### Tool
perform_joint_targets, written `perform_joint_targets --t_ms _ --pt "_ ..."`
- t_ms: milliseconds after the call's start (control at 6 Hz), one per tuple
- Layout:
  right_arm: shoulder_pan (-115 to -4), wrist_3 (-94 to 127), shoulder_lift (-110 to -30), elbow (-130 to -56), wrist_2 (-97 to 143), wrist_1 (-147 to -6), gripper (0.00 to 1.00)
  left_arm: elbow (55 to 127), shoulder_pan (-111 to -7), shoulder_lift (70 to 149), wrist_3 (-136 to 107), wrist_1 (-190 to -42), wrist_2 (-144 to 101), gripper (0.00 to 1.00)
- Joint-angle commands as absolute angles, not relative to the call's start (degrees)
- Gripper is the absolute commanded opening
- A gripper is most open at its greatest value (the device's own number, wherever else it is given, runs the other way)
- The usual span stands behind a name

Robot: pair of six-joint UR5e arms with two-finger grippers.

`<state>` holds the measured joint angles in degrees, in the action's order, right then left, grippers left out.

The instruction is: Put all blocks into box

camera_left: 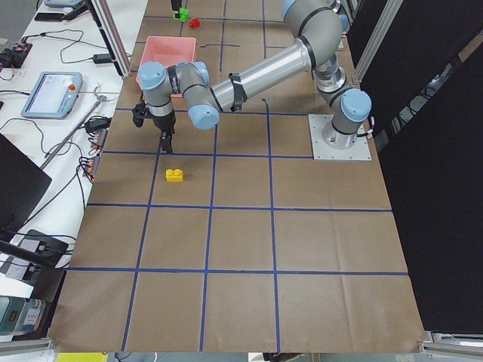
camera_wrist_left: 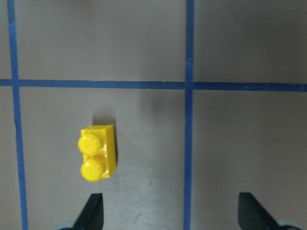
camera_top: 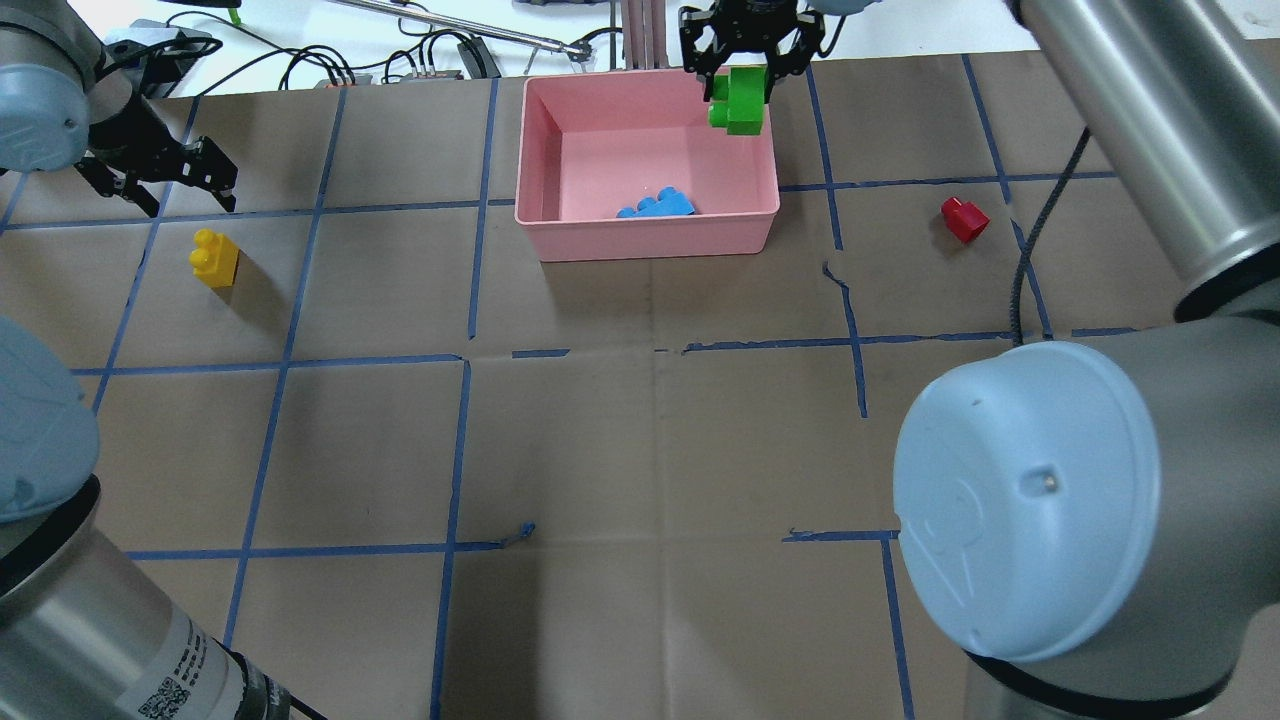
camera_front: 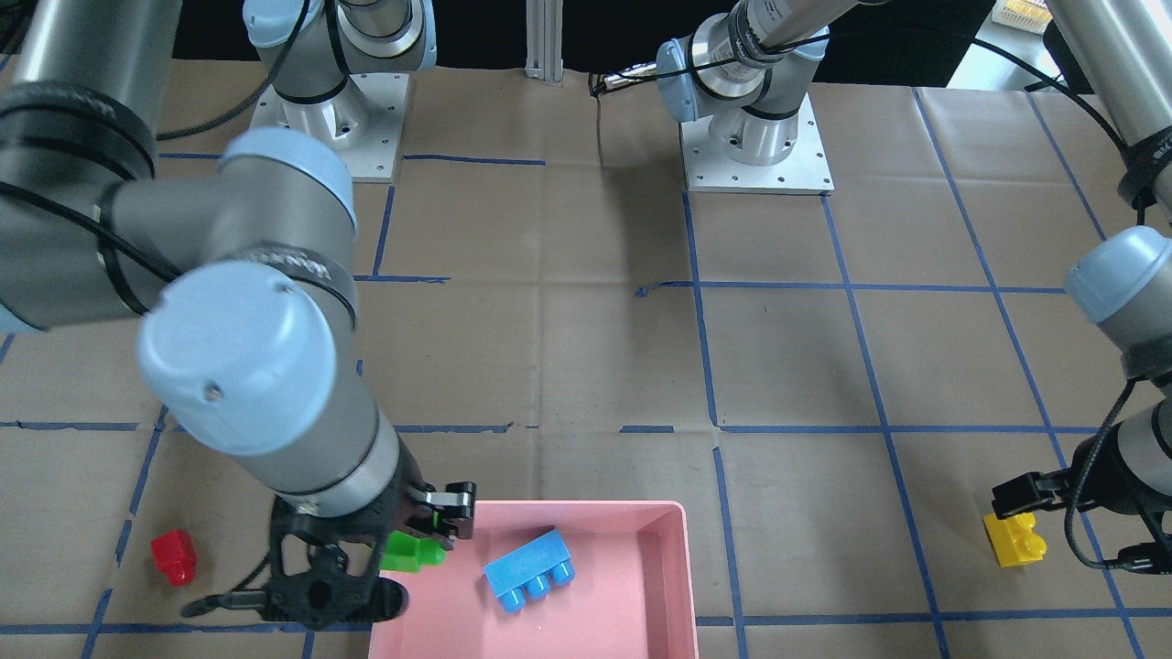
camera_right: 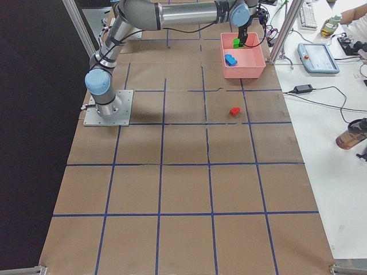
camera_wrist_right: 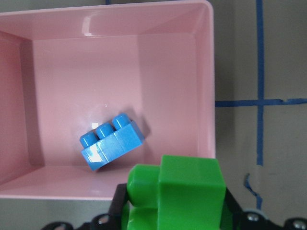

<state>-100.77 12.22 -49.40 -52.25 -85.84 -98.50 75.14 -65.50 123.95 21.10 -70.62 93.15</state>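
Observation:
My right gripper point(camera_top: 742, 75) is shut on the green block point(camera_top: 738, 100) and holds it above the near right corner of the pink box point(camera_top: 650, 235). In the right wrist view the green block point(camera_wrist_right: 182, 191) hangs over the box's rim point(camera_wrist_right: 206, 72). The blue block point(camera_wrist_right: 111, 141) lies inside the box, also seen from the front point(camera_front: 529, 572). The red block point(camera_top: 964, 219) lies on the table to the right of the box. The yellow block point(camera_top: 215, 258) lies far left. My left gripper point(camera_top: 190, 195) is open and empty above it; the yellow block point(camera_wrist_left: 97, 158) sits ahead of one fingertip point(camera_wrist_left: 93, 211).
The table is brown paper with a grid of blue tape lines. Cables and devices lie beyond the table's far edge point(camera_top: 400, 60). The two arm bases point(camera_front: 755, 137) stand at the robot's side of the table.

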Motion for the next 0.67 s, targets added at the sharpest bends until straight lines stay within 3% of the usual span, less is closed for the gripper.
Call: perform_joint_targets --t_ms 0,167,333,500 --pt "-102.2 13.2 -43.7 -52.0 -85.9 -106.5 0.25 75.3 -63.0 126.5 28.4 -69.9 93.0 1.0" --pt "-102.1 12.7 -41.5 -52.1 -85.9 -109.0 0.3 75.6 -62.8 128.6 29.4 -68.0 93.1 1.0" --pt "-102.1 12.7 -41.3 -52.3 -85.9 -109.1 0.81 76.1 -62.8 130.5 29.6 -64.3 93.4 1.0" --pt "-102.0 12.9 -41.7 -52.3 -85.9 -108.6 0.99 76.1 -62.8 131.3 29.5 -64.0 93.4 1.0"
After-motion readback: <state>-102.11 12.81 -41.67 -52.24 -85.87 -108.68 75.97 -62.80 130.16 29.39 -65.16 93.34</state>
